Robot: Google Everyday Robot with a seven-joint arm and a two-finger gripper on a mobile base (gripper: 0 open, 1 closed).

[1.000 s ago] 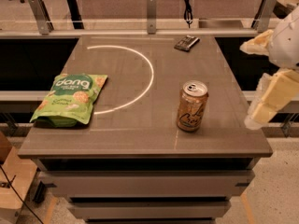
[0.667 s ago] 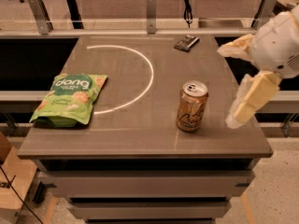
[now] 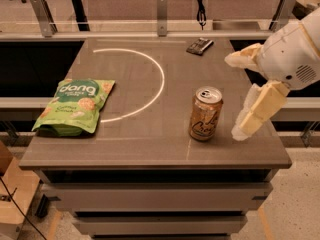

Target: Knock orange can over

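Note:
The orange can (image 3: 205,114) stands upright near the front right of the grey table (image 3: 145,149), silver top up, dark cursive lettering facing me. My gripper (image 3: 236,96) comes in from the right, open, with cream fingers spread. One finger (image 3: 241,57) points left behind the can. The other finger (image 3: 255,113) hangs down just right of the can, a small gap apart from it.
A green snack bag (image 3: 74,106) lies flat at the table's left. A small dark object (image 3: 199,46) lies at the back right. A white arc (image 3: 150,84) is marked on the tabletop. Railings run behind the table.
My gripper has moved left, from off the table's right edge to close beside the can. The can and bag have not moved.

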